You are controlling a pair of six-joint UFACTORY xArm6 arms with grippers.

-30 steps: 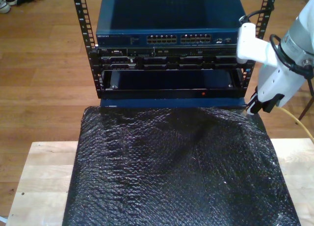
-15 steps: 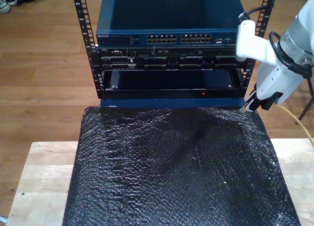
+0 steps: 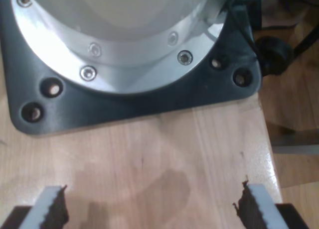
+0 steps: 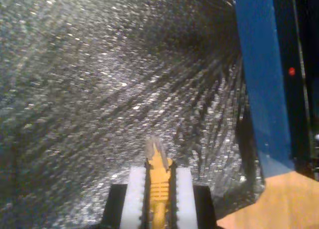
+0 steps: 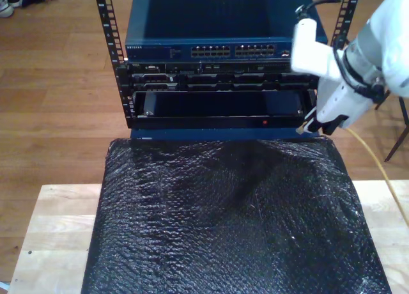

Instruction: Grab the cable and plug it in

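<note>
- our second gripper (image 4: 158,189) is clamped on the cable (image 4: 158,181), plug tip forward, at the exterior view's right.
- our first gripper (image 3: 149,206) sits apart (idle).
- we should square the plug to the switch (image 5: 217,35) ports before pushing.

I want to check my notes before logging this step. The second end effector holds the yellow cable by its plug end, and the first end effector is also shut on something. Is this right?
Not quite. The first end effector is open, holding nothing; the first wrist view shows its jaws wide apart above bare wood. The rest stands: the second end effector is shut on the yellow cable at its plug end, as the second wrist view shows.
</note>
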